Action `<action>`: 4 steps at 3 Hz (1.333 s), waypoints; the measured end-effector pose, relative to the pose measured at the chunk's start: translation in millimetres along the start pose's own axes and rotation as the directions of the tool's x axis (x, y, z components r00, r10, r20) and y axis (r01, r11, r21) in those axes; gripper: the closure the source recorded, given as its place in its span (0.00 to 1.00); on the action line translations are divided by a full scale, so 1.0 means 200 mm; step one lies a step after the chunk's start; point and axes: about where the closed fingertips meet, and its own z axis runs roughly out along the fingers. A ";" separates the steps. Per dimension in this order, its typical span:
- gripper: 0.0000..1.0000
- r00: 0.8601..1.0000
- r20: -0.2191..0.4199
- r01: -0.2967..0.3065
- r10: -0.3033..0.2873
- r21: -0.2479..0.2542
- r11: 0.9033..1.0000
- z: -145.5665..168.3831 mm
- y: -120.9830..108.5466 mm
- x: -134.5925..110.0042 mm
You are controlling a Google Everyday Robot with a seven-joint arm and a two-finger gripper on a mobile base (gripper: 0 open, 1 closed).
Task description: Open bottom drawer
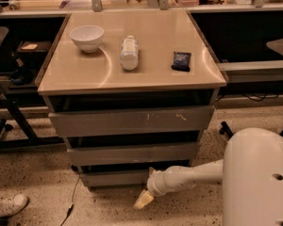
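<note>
Grey bottom drawer (pixel 114 178); end effector (pixel 144 199) low by its front, grip open.

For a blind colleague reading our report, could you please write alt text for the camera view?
The robot's gripper hangs low near the floor, just in front of the bottom drawer of a grey three-drawer cabinet. On its top are a white bowl, a bottle lying down and a dark packet.
</note>
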 end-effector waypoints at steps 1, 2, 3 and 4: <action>0.00 1.000 -0.008 -0.011 0.011 0.007 1.000 0.08 -0.04 0.08; 0.00 1.000 -0.015 -0.017 0.017 0.018 1.000 0.14 -0.10 0.15; 0.00 1.000 -0.017 -0.007 0.008 0.031 1.000 0.18 -0.16 0.19; 0.00 1.000 -0.021 0.013 -0.012 0.045 0.999 0.22 -0.23 0.20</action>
